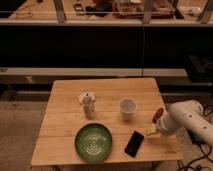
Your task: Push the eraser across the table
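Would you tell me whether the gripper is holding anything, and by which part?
It is holding nothing; the gripper is just right of the eraser, over the table.

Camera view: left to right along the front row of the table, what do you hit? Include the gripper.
green plate → eraser → gripper, low over the table near its right front corner, just right of the eraser.

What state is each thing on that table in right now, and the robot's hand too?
green plate: flat, nothing on it.
eraser: lying flat, right of the green plate.
gripper: low, just right of the eraser.
cup: upright, looks empty.
white object: standing upright.
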{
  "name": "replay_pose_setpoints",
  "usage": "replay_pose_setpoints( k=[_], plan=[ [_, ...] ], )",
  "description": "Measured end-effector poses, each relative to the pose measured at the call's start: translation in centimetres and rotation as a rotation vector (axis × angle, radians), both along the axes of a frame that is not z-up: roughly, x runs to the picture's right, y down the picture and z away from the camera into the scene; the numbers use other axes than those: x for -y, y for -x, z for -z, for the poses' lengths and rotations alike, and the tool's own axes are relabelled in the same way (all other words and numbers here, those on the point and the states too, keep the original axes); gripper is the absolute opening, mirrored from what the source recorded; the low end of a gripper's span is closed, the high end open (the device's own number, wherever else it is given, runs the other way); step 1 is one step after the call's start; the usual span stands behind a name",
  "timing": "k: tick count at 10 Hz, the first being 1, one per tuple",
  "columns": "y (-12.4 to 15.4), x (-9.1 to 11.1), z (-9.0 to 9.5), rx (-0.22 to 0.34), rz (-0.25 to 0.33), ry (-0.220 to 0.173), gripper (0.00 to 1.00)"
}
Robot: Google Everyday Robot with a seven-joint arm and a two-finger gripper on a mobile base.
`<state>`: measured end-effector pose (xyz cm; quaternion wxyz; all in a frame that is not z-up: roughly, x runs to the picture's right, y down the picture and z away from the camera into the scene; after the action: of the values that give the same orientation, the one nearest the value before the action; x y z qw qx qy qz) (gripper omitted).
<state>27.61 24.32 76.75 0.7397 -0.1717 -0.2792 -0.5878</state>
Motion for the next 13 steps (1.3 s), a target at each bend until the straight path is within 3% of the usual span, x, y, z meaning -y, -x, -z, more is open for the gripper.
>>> replay_pose_setpoints(
  k=[1, 2, 5, 10, 12, 13],
  plan=[
    [0.0, 0.0, 0.0, 0.0, 0.0, 0.0, 0.76],
    [0.0, 0.0, 0.0, 0.0, 0.001, 0.0, 0.8],
    [0.2, -0.1, 0.0, 0.003, 0.011, 0.003, 0.77],
    [0.2, -1.5, 0.2, 0.009, 0.031, 0.0, 0.28],
    [1.0, -3.2, -0.1, 0.041, 0.053, 0.0, 0.06],
    [1.5, -3.8, -0.3, 0.059, 0.062, -0.002, 0.02]
  ],
)
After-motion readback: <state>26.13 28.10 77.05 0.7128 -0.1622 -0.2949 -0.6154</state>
